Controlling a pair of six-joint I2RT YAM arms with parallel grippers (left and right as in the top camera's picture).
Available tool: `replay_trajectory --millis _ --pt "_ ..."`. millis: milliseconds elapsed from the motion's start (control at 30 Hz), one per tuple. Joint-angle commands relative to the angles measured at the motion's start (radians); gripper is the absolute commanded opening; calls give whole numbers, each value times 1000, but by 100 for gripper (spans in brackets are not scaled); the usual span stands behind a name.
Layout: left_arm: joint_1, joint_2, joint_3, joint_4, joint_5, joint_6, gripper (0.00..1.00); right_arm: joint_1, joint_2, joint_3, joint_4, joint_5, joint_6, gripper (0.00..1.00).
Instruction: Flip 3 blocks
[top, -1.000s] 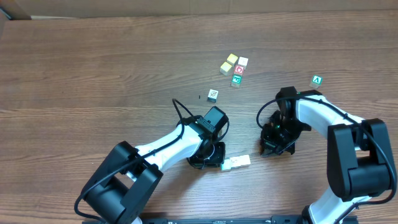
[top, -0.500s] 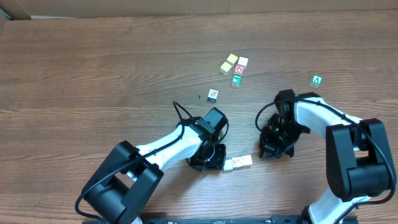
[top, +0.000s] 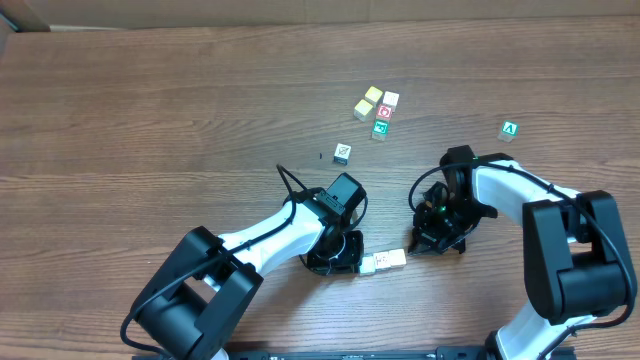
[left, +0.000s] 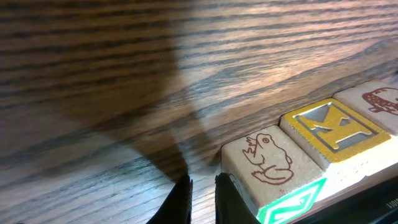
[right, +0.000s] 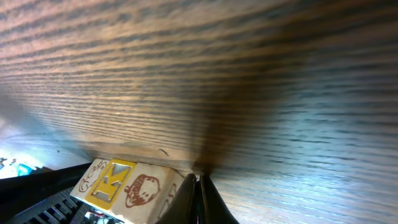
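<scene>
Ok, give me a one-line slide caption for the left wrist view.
Left gripper fingertips nearly closed on the wooden table, beside a row of blocks showing a frog print and a yellow letter face.

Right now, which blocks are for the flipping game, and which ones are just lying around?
For the flipping job:
- near row of three blocks
- slash-mark block
- white block, red block and green block in the far cluster

Just lying about:
- two yellow-topped cubes
- green "A" cube, off alone to the side
</scene>
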Motion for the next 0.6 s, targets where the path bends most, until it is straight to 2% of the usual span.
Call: replay_trajectory --millis 0,567 --pt "-12 73 -54 26 -93 -21 9 27 5 -13 2 10 -2 4" --pt "-11 73 -54 66 -114 -31 9 76 5 -13 -19 11 17 4"
